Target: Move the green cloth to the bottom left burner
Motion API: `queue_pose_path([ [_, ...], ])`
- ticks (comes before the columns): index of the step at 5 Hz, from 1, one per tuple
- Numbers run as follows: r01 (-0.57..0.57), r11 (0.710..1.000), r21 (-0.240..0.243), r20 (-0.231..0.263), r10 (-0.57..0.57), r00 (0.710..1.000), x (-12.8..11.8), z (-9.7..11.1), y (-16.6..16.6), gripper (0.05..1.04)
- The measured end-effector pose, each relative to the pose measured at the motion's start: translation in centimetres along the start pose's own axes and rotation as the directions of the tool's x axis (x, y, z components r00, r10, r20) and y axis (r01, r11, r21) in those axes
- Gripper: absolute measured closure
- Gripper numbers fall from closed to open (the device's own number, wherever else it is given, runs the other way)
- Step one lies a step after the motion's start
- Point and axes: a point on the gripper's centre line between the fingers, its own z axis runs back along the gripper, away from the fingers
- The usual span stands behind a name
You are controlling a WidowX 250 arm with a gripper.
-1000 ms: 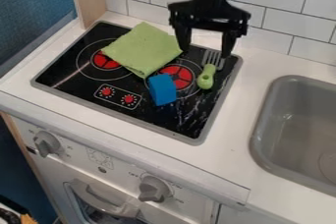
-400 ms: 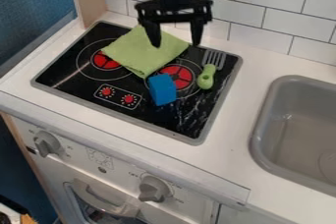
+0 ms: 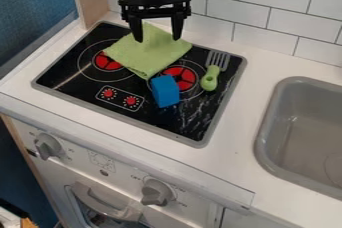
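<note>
My black gripper (image 3: 157, 39) hangs open above the back part of the green cloth (image 3: 148, 54), its two fingers spread apart with nothing held between them. The cloth lies flat, turned like a diamond, over the back middle of the black stove top. It partly covers the left red burner (image 3: 107, 62) and the upper edge of the right red burner (image 3: 180, 78).
A blue block (image 3: 165, 91) stands at the cloth's front corner, by the right burner. The green-handled fork (image 3: 210, 78) lies on the stove's right side. A grey sink (image 3: 300, 122) is to the right, and a tiled wall rises behind.
The gripper has moved left, from above the fork side of the stove to above the cloth. The cloth, block and fork have stayed in place.
</note>
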Motion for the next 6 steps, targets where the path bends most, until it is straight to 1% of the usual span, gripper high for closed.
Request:
queue_pose_path([
  [1,0.018,1.000,0.015,0.004,-0.018,1.000,0.6,-0.6,0.2,0.083],
  [2,0.018,0.999,0.031,-0.002,-0.018,1.000,0.6,-1.0,0.5,0.083],
  [3,0.011,0.999,0.049,-0.040,-0.009,0.999,0.2,-2.4,0.8,0.084],
  [4,-0.023,0.998,0.052,-0.040,0.025,0.999,0.6,-2.5,1.6,0.083],
  [5,-0.052,0.996,0.075,-0.040,0.055,0.998,1.0,-2.8,2.3,0.083],
  [6,-0.137,0.986,0.092,-0.035,0.140,0.989,1.4,-2.9,4.3,0.083],
])
